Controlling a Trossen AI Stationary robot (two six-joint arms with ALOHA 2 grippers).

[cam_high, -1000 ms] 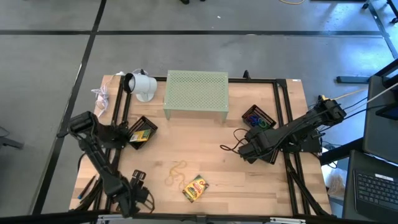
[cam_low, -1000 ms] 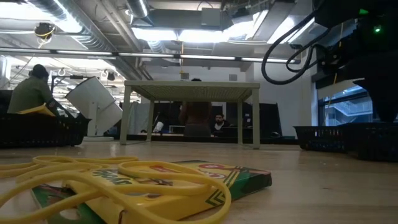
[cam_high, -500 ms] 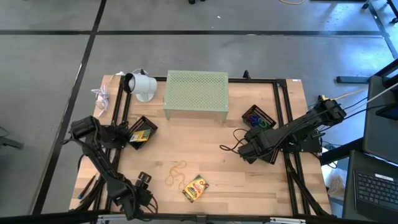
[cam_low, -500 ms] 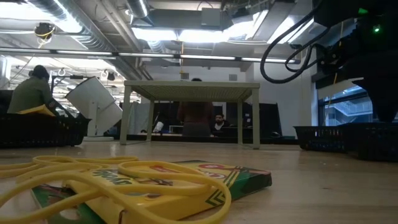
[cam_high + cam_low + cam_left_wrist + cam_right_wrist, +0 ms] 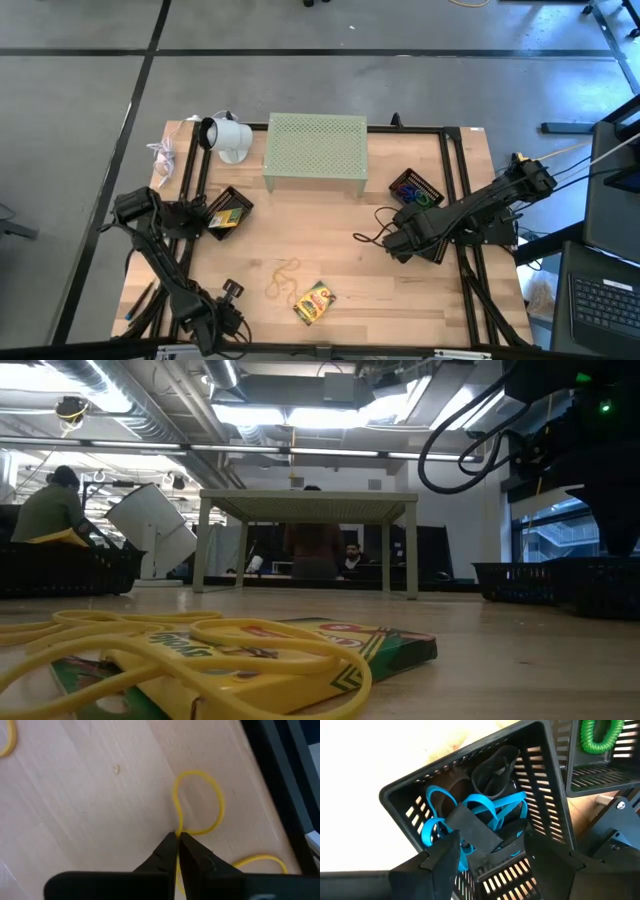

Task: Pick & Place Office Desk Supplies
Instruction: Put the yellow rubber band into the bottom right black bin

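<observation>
My left gripper (image 5: 230, 293) (image 5: 177, 836) is near the table's front left corner, shut on a yellow rubber band (image 5: 198, 800) that lies on the wood. More bands (image 5: 284, 278) and a yellow-green box (image 5: 314, 302) lie near the front middle; the low view shows them up close (image 5: 200, 645). My right gripper (image 5: 400, 240) (image 5: 495, 870) is at the right, its fingers part open above a black mesh tray (image 5: 470, 785) holding blue rings (image 5: 485, 807) and black pieces. My left gripper pinches the band between its two fingertips where the strands run together at the loop's near end (image 5: 178, 826). The fingers slant down onto it from above. The rest of the loop lies flat and slack on the table. My right gripper has its fingers apart over the near end of the tray. The tray stands on the table.
A pale green perforated stand (image 5: 315, 150) stands at the far middle, with a white lamp-like object (image 5: 228, 136) to its left. There is a black tray with a box (image 5: 228, 210) at the left and a tray of coloured rings (image 5: 415, 188) at the right. A green coil (image 5: 597, 735) sits in a neighbouring tray.
My left gripper has shifted a little toward the table's right edge and shut on the rubber band. My right arm has kept still.
</observation>
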